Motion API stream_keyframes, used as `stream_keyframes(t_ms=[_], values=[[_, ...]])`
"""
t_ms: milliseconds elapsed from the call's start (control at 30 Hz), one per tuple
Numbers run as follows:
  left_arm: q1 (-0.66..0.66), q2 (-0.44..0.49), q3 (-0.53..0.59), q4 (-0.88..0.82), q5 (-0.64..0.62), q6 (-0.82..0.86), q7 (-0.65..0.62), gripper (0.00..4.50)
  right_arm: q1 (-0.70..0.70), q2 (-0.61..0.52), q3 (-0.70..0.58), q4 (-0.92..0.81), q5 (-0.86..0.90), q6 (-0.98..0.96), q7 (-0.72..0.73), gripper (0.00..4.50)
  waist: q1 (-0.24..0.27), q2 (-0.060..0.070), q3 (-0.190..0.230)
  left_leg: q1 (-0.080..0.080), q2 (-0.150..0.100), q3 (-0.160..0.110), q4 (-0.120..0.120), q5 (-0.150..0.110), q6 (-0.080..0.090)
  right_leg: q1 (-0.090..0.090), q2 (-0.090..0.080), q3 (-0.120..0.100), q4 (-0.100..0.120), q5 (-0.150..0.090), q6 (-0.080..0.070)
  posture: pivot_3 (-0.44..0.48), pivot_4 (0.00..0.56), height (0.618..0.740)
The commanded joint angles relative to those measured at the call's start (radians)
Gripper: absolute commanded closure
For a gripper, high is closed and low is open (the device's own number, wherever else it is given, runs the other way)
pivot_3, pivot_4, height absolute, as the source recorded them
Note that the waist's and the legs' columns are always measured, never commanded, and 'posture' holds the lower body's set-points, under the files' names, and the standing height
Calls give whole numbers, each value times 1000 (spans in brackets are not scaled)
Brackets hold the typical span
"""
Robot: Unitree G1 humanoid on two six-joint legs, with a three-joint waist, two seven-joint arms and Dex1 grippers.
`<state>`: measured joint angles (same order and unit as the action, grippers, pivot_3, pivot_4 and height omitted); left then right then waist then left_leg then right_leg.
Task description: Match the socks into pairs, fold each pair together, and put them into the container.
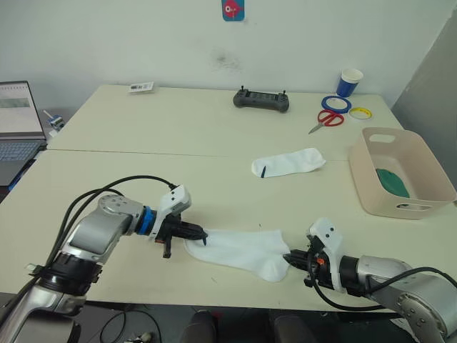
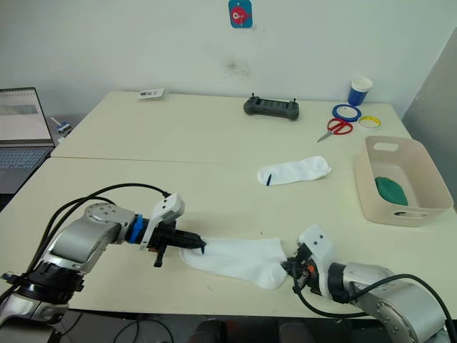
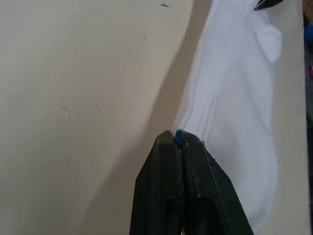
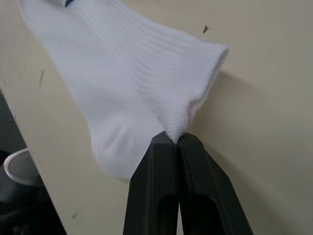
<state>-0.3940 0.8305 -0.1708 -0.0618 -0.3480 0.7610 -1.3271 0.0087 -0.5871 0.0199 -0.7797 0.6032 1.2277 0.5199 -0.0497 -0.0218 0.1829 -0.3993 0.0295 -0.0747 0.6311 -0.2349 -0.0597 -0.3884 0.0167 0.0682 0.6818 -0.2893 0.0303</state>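
Left eye view: a white sock point(image 1: 239, 251) is pinched at opposite ends by the left gripper point(image 1: 202, 234) and right gripper point(image 1: 290, 258), both clamped on its fabric.

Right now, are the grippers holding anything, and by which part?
Yes. Both pinch the same white sock lying near the table's front edge: the left gripper on one end, the right gripper on the other end's edge.
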Motion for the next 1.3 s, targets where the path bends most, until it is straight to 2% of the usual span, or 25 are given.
stream_keyframes(t_ms=[33,167,267,400,533,567,633,767,933,1067,1300], values=[[74,2,38,-95,-27,46,76,4500,-35,-5,-13,4,18,16,-14,4472,-1,0,0,0,0,0,0,0,0,0,0,0,0,0,0,0,150,740],[144,-27,59,-137,-29,40,155,4500,-53,13,-10,29,9,24,-53,4472,-1,0,0,0,0,0,0,0,0,0,0,0,0,0,0,0,150,740],[183,-60,70,-144,-18,12,221,4500,-55,8,-6,31,5,19,-67,3760,2,0,0,0,0,0,0,0,0,0,0,0,0,0,0,0,150,740],[205,-68,69,-133,-17,-13,246,4500,-52,-6,-8,17,5,3,-74,2328,13,0,0,1,-1,1,0,0,0,0,-1,1,0,0,0,0,150,740],[229,-50,103,-147,-47,-28,240,3608,-34,-32,-28,-12,4,-13,-71,1020,16,0,0,1,-1,1,0,0,0,1,-1,1,0,0,0,0,150,740],[236,-39,121,-151,-61,-28,235,3293,-27,-45,-37,-23,1,-22,-69,590,16,0,0,1,0,1,0,0,0,0,-1,1,0,0,0,0,150,740],[249,-13,156,-163,-90,-27,215,2765,-17,-64,-52,-40,-10,-44,-74,5,16,0,0,1,0,1,0,0,0,0,-1,1,0,0,0,0,150,740],[244,24,216,-152,-116,-47,213,1533,-34,-55,-92,-58,-11,-65,-104,0,12,0,0,1,1,1,-1,0,0,0,0,1,0,0,0,0,150,740],[168,-3,273,-117,-132,-42,277,8,-77,7,-219,-109,47,-151,-116,0,16,0,0,0,0,1,-1,0,0,0,-1,1,-1,0,0,0,150,740],[75,-80,258,-114,-147,0,362,8,-103,-6,-282,-160,73,-189,-108,0,21,0,0,0,0,1,-1,0,0,0,-1,0,-2,0,0,0,150,740],[-161,-359,150,9,-61,33,613,8,-137,-56,-315,-200,111,-178,-141,0,22,-2,0,-1,-1,1,0,0,0,0,-1,0,-1,1,1,0,150,740]])
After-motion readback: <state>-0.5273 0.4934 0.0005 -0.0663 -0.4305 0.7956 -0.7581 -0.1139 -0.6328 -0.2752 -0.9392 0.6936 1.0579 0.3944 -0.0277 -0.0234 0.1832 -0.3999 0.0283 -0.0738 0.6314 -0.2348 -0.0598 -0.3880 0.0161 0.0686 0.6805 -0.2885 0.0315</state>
